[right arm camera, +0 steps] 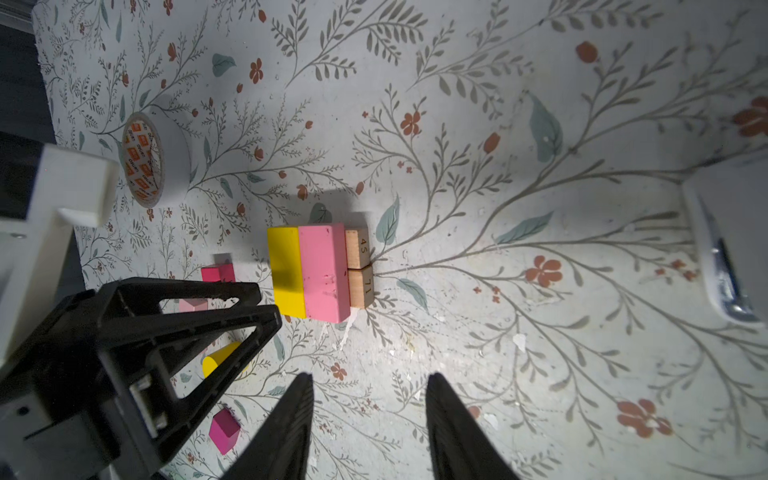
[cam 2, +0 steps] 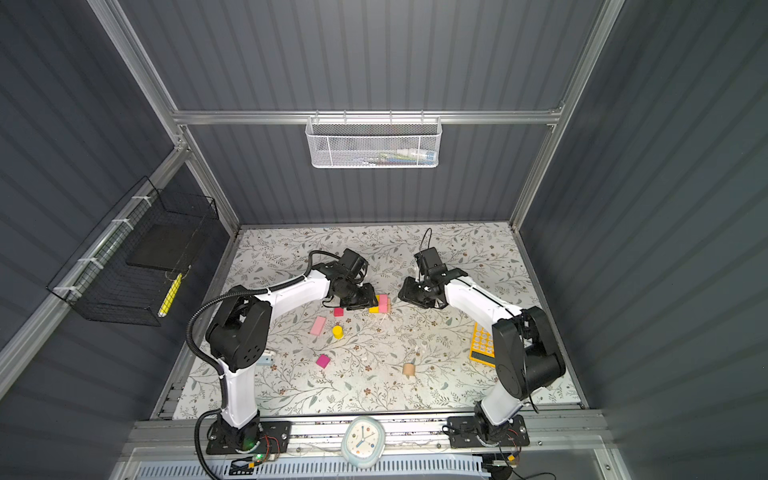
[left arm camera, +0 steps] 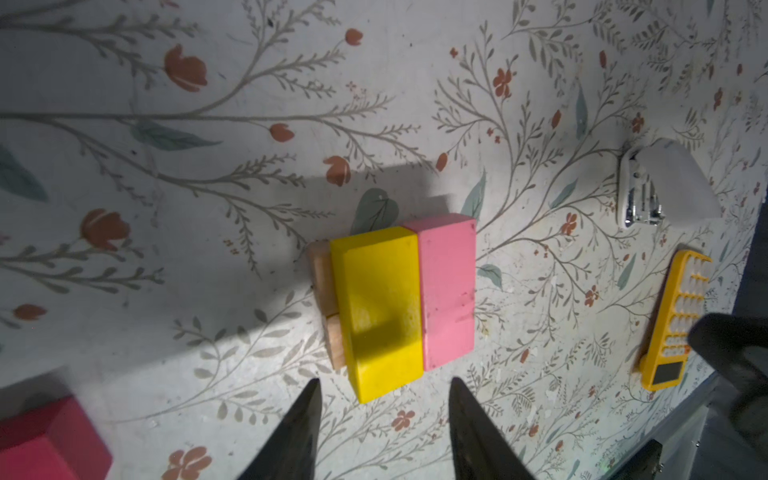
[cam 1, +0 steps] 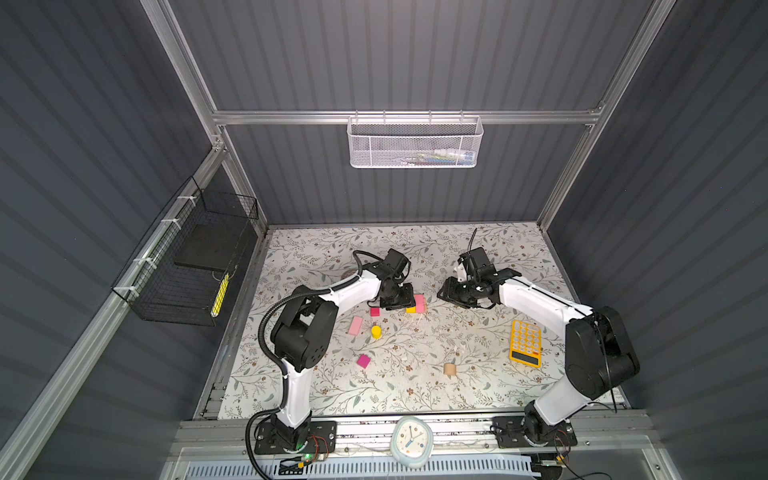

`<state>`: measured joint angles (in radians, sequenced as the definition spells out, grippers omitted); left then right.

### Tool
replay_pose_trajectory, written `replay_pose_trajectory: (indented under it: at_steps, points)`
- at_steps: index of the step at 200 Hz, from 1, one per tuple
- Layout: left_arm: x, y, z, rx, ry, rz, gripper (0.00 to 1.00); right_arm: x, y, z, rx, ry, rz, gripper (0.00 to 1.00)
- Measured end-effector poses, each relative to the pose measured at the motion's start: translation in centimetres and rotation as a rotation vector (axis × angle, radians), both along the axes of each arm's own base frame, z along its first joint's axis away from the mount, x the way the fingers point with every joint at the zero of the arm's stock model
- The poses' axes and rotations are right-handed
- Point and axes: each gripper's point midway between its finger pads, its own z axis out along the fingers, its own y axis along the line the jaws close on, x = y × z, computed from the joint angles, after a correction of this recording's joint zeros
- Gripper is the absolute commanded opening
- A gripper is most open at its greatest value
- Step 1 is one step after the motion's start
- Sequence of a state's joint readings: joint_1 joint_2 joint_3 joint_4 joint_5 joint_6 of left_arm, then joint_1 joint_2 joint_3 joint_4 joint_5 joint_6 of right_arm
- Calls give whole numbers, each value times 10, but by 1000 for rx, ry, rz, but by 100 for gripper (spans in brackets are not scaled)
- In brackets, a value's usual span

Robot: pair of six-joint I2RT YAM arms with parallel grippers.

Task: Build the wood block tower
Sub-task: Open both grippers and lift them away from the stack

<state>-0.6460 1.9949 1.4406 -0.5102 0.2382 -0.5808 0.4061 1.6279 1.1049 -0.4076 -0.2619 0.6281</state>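
Tower [cam 1: 417, 304]: yellow bar [left arm camera: 380, 307] and pink bar [left arm camera: 446, 291] lie flat, side by side and touching, on two tan blocks [right arm camera: 359, 266] set side by side, crosswise to the bars.

Left gripper [left arm camera: 385, 392] is just beside the tower on its yellow side, jaws partly apart, empty.

Right gripper [right arm camera: 370, 376] is near the tower's opposite side, jaws partly apart, empty.

Loose near the tower: magenta cube [cam 1: 375, 311], loose pink bar [cam 1: 355, 325], yellow cylinder [cam 1: 376, 331].

Farther from the tower: second magenta cube [cam 1: 363, 360], tan cylinder [cam 1: 449, 369].

Calculator [cam 1: 525, 343] is well apart from the tower.
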Motion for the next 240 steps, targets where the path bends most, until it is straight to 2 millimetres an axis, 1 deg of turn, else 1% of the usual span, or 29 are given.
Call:
replay_pose_trajectory:
  at_steps: [30,165,240]
  points:
    - [0,-1,-6,1,13,-3,45,2,-3,-1,1,-2,-7,47]
    - [1,-8,-8,-23,22,-10,38,2,-6,-3,3,2,-16,47]
    - [1,-9,-7,-34,21,-11,37,2,-6,-3,3,2,-16,47]
